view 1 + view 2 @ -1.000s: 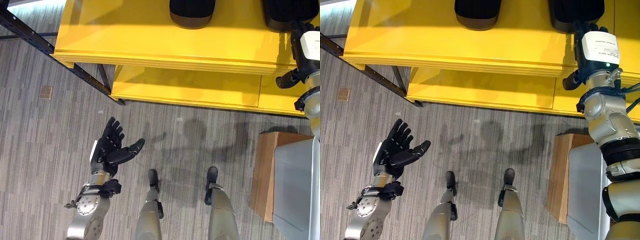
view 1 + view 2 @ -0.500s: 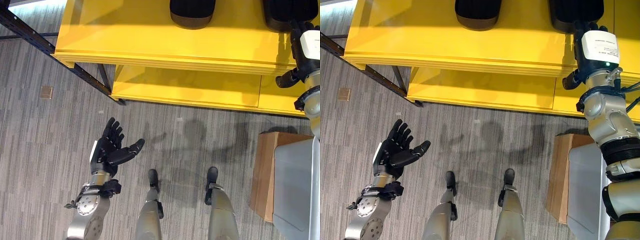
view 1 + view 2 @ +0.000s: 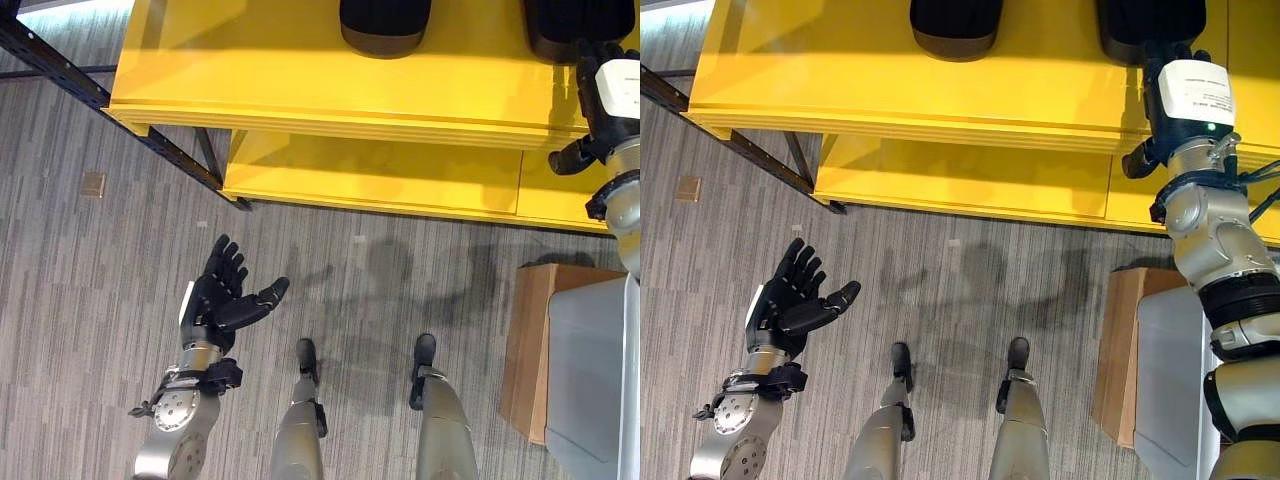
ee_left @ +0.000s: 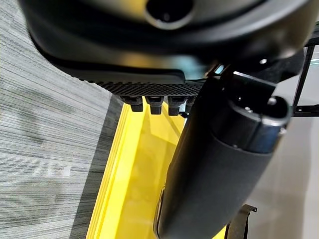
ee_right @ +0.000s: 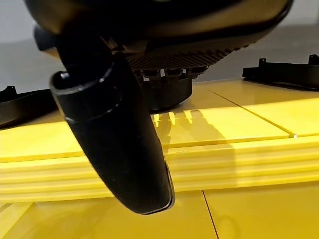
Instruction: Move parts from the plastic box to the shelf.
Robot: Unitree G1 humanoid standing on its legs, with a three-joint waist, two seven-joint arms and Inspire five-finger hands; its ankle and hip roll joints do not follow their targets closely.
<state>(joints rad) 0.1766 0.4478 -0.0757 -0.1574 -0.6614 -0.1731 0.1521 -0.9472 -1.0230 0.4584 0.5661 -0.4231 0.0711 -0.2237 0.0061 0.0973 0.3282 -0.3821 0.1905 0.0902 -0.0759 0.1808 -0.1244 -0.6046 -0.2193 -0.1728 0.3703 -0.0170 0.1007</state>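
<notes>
The right hand (image 3: 1183, 95) is seen at the front edge of the yellow shelf (image 3: 300, 70), well in from its left end, with the palm turned down over the upper board. Its fingers (image 5: 169, 72) are held straight and nothing is grasped in them; the thumb (image 5: 119, 144) hangs free in front of the shelf edge. Just beyond the fingertips a black part (image 3: 1135, 25) is lying on the upper board; whether it is touched by them cannot be told. A second black part (image 3: 385, 25) is placed on the same board, nearer to the left end. The left hand (image 3: 222, 295) is held over the grey floor (image 3: 100, 300), well apart from the shelf, with relaxed, spread fingers and nothing in it. The grey plastic box (image 3: 590, 370) is found at the right, beside a brown cardboard box (image 3: 530, 340) on the floor.
</notes>
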